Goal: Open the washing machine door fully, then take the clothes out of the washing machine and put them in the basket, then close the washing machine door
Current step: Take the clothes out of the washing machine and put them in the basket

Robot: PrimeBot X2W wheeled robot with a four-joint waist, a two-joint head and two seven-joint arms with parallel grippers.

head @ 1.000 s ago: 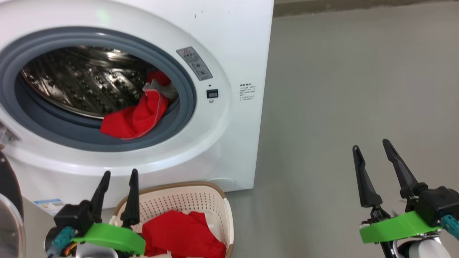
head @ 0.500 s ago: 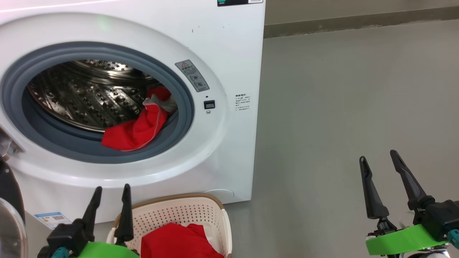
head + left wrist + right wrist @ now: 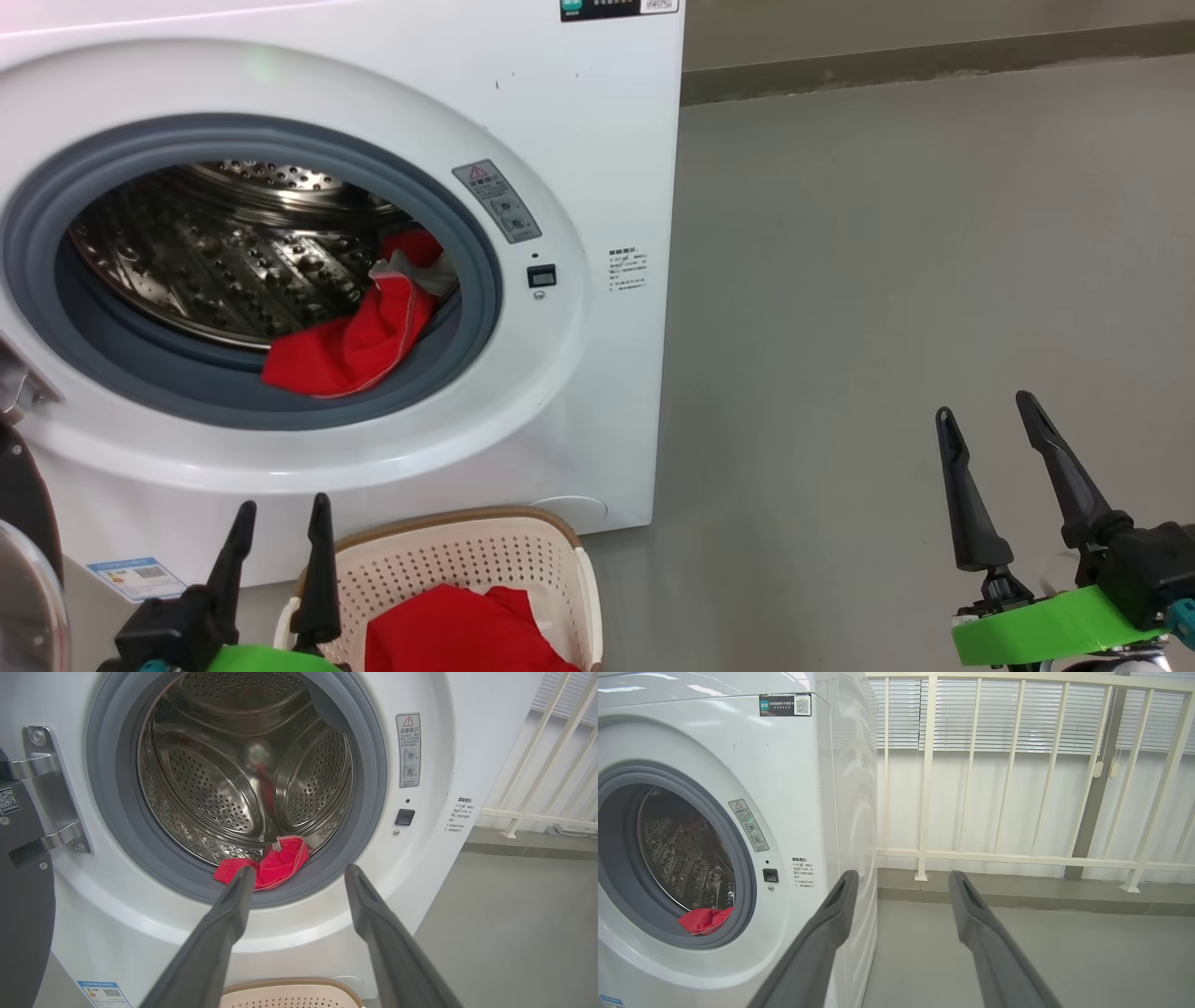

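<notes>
Left gripper point(image 3: 283, 505) is empty, fingers spread wide, pointing at the washing machine point(image 3: 597, 140) opening. Door point(image 3: 21, 495) is swung open on the hinge side, off to that gripper's left, with its black rim and a bit of glass at the head view's edge. One red garment point(image 3: 350, 336) lies ahead of and above the left gripper, draped over the grey rubber ring point(image 3: 471, 308) at the lower right lip of the drum point(image 3: 224, 252), part inside, part hanging over the ring. The gripper is short of it, no contact. Basket point(image 3: 467, 551) sits on the floor just in front of the machine's base, immediately right of the left gripper and below it. A second red garment point(image 3: 457, 625) lies in the basket. Right gripper point(image 3: 985, 408) is also empty, fingers apart, well away from the left one, over bare floor point(image 3: 887, 233). The machine's front is to its left, and a white railing point(image 3: 924, 788) stands ahead of it in its wrist view.
</notes>
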